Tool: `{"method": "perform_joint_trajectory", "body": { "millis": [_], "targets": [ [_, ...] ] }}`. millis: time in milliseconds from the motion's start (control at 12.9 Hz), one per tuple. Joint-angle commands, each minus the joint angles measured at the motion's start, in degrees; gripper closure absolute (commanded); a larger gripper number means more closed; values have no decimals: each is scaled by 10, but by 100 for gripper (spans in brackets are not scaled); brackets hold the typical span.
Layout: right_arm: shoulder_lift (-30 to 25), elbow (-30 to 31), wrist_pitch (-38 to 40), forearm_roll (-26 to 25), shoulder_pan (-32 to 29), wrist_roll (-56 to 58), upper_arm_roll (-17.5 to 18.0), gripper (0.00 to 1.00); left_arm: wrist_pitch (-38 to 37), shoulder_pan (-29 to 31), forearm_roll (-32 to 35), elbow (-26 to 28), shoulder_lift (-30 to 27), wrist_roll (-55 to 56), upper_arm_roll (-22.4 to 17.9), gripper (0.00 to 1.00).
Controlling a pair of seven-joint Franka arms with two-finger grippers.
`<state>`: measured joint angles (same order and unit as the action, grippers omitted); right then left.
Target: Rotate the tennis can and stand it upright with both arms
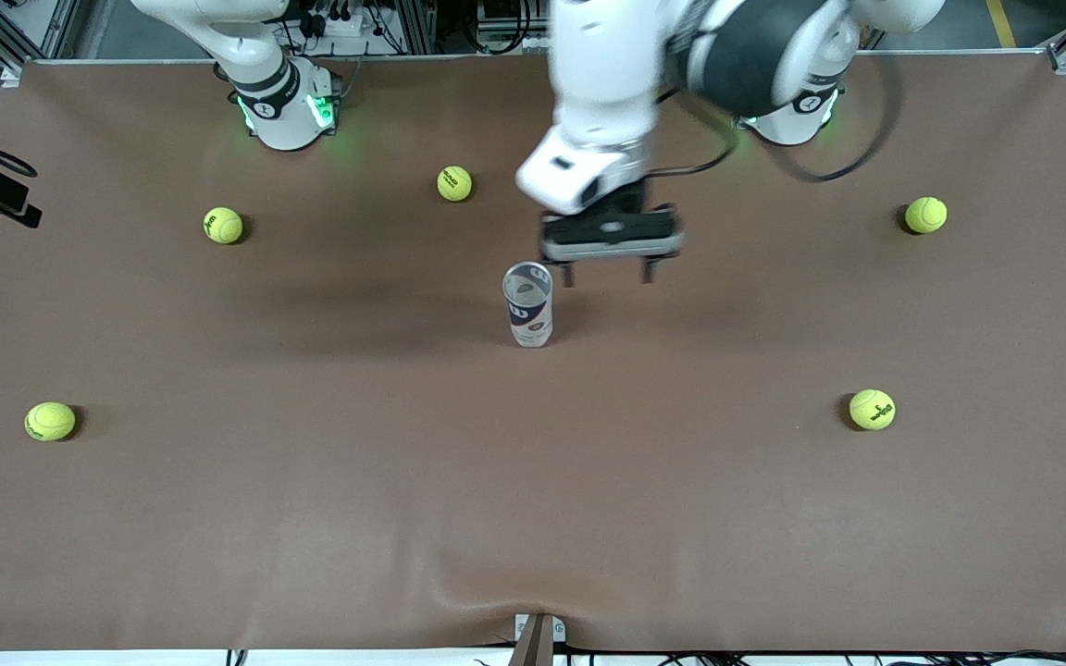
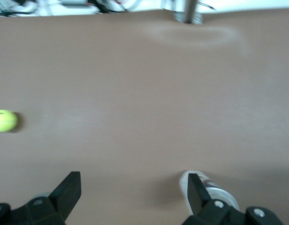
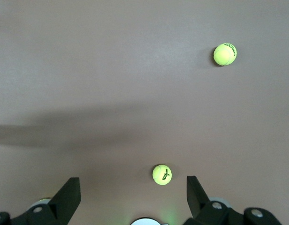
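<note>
While the tennis can [image 1: 527, 305] stands upright, the left end effector [image 1: 609, 275] hovers just beside it, released.

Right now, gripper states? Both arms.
Left gripper: open, empty, hanging over the table beside the upright tennis can.
Right gripper: open, empty; arm waits near its base.

My left pincer [image 1: 609, 274] hangs spread just beside the upright tennis can [image 1: 527, 303], the only obstacle near it. Around it I see bare brown surface [image 1: 533, 481]; the tennis balls [image 1: 454, 183] lie well apart.
</note>
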<state>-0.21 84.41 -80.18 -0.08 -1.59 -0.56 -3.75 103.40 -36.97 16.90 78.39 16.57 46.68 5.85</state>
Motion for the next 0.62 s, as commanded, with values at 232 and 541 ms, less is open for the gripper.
{"method": "perform_joint_trajectory", "body": {
  "millis": [232, 541],
  "targets": [
    [-8, 2, 6, -4, -1, -9, 5, 0, -115, 149, -54, 19, -90, -218, 5, 0],
    [-8, 2, 7, -4, -2, -9, 5, 0, -135, 282, -102, 44, -122, -441, 6, 0]
  ]
}}
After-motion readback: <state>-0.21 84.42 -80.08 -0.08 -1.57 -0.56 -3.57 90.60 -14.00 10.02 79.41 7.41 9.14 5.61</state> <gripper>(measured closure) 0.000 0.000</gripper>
